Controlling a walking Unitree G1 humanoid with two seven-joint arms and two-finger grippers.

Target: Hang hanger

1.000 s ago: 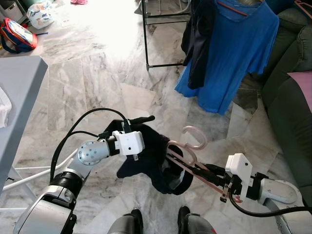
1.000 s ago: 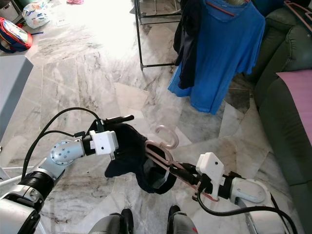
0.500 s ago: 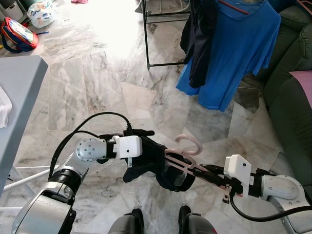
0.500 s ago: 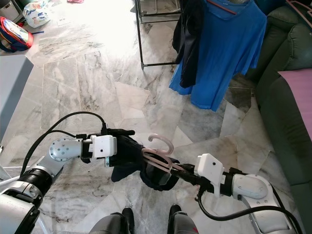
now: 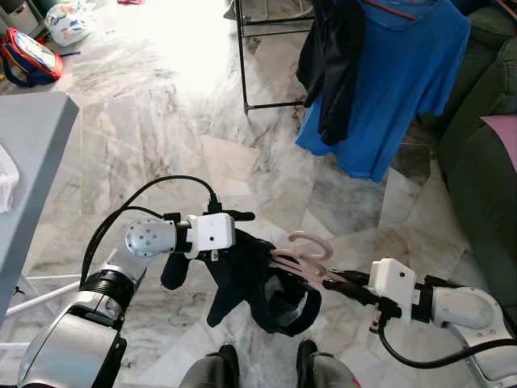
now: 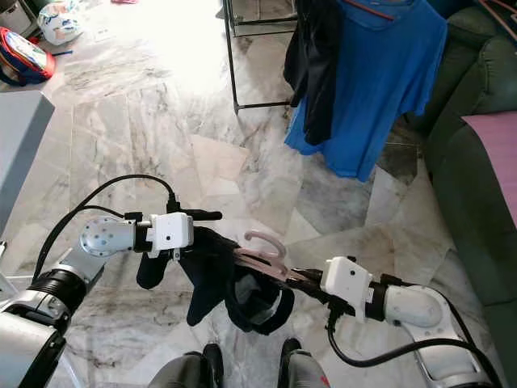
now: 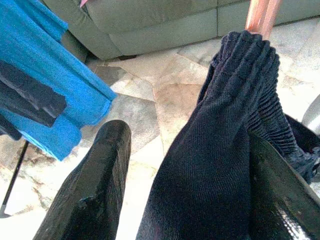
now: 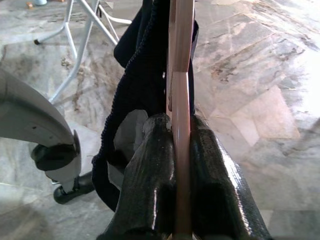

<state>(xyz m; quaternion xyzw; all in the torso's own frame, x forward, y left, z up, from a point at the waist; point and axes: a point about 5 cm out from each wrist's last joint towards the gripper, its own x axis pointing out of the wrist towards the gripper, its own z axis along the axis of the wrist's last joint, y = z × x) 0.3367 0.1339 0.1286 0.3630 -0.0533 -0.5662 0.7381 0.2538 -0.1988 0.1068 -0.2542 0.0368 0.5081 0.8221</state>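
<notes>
A pink hanger [image 5: 309, 250] is held low over the floor, its hook pointing away from me. My right gripper [image 5: 338, 279] is shut on its bar, and the two fingers [image 8: 150, 165] squeeze the pink bar [image 8: 181, 75] between them. A dark navy garment [image 5: 246, 279] is draped on the hanger and sags below it. My left gripper [image 5: 238, 229] is at the garment's left edge with its fingers [image 7: 95, 190] spread wide. A fold of the navy cloth [image 7: 220, 150] runs between them and lies against one finger.
A clothes rack [image 5: 242, 56] stands ahead with a blue T-shirt [image 5: 396, 81] and a dark garment [image 5: 331, 65] hanging on it. A green sofa [image 5: 485, 170] is on the right, a grey table [image 5: 32, 153] on the left. A backpack [image 5: 28, 52] lies far left.
My left gripper has moved down a little and the garment has spread out and now hangs lower. The hanger has dropped slightly with the right gripper still shut on it.
</notes>
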